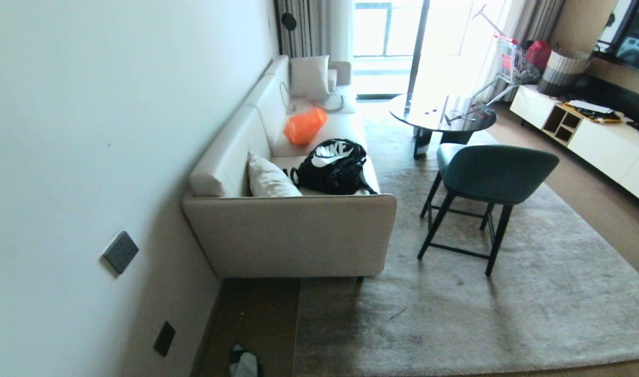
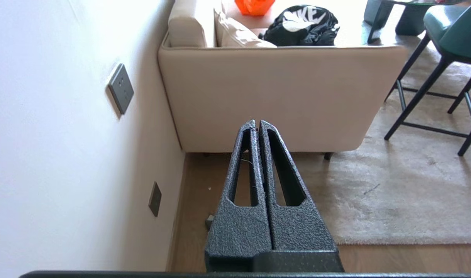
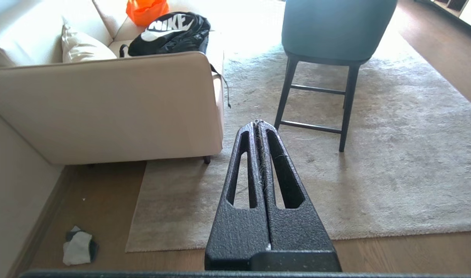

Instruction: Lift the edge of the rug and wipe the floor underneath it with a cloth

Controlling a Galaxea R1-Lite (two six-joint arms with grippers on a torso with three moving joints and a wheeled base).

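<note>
Cloth (image 3: 79, 247) on floor (image 3: 104, 193) beside flat rug edge (image 3: 137, 216)

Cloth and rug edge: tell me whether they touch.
Apart. The right wrist view shows the cloth lying by the wall, with bare floor plainly between it and the rug edge.

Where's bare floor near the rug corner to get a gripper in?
Free: the floor strip bounded by the wall, the sofa end and the rug edge, and the plank band along the rug's near border. A crumpled cloth lies near the wall. Crowded: around the chair legs on the rug.
</note>
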